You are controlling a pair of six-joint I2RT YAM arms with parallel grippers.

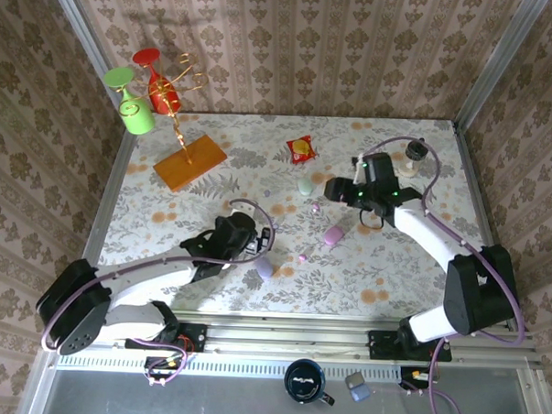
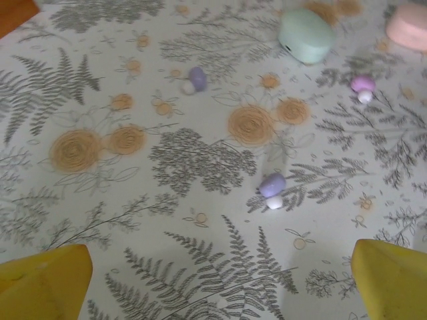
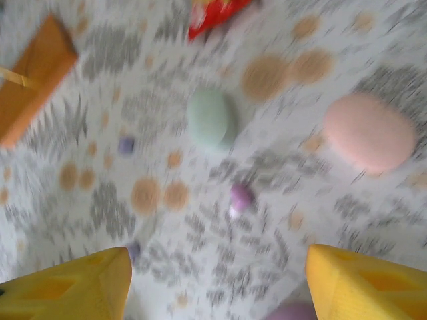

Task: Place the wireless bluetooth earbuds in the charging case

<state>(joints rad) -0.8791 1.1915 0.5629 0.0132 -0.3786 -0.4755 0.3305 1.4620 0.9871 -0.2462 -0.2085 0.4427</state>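
Patterned wallpaper closes in a table (image 1: 166, 211) spread with a fern-and-flower cloth, and two arms reach over it from the near edge. The left gripper (image 2: 220, 245) hangs over the middle of the cloth with its yellow fingers (image 2: 47, 283) spread wide and nothing between them. The right gripper (image 3: 219, 248) is farther off and to the right. Its fingers are also parted and empty, though its wrist view is blurred.

At far left lies an orange wooden board (image 1: 189, 162) carrying a gold wire stand (image 1: 182, 84) hung with green and red cups (image 1: 134, 109).

Four egg-like cases rest mid-table, a light pink one under the right gripper. The green case (image 1: 304, 185) is farthest, the pink case (image 1: 333, 234) is nearer and to the right, and the purple case (image 1: 265, 267) is nearest, just beside the left arm's tip. A red snack packet (image 1: 300, 149) lies beyond the green case.

Smallest are the earbuds (image 2: 272, 188), all loose on the cloth outside the cases. One sits between the green and pink cases, and another lies between the purple and pink cases. In the left wrist view, a third lies left of the green case.
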